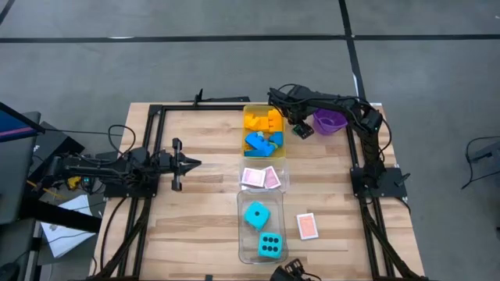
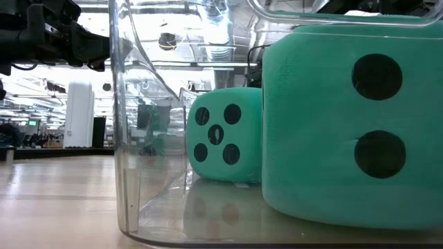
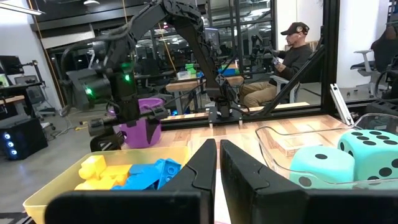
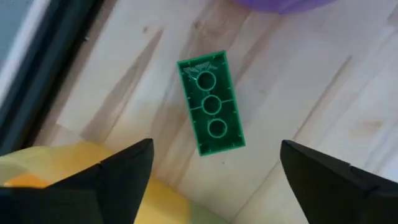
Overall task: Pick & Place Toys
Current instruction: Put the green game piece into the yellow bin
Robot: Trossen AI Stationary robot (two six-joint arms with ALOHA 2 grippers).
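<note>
I see a wooden tabletop (image 1: 203,226) framed by black rails, on a grey floor. A purple bucket (image 1: 330,121) sits near its far right corner. Down the middle I count a yellow-tinted tray (image 1: 263,114), then a small clear tray (image 1: 284,176), then a longer clear tray (image 1: 241,226). Beyond, a seated person (image 3: 287,59) in a cap.

Pale wood, clear plastic and soft-looking dice

The tabletop (image 1: 203,226) is light, planked wood with visible grain. A green brick (image 4: 210,103) is smooth moulded plastic, its hollow underside showing. The dice (image 2: 225,135) look matt and foam-like inside a glossy transparent tray (image 2: 128,138). The left claw (image 3: 217,163) is matt black plastic.
</note>
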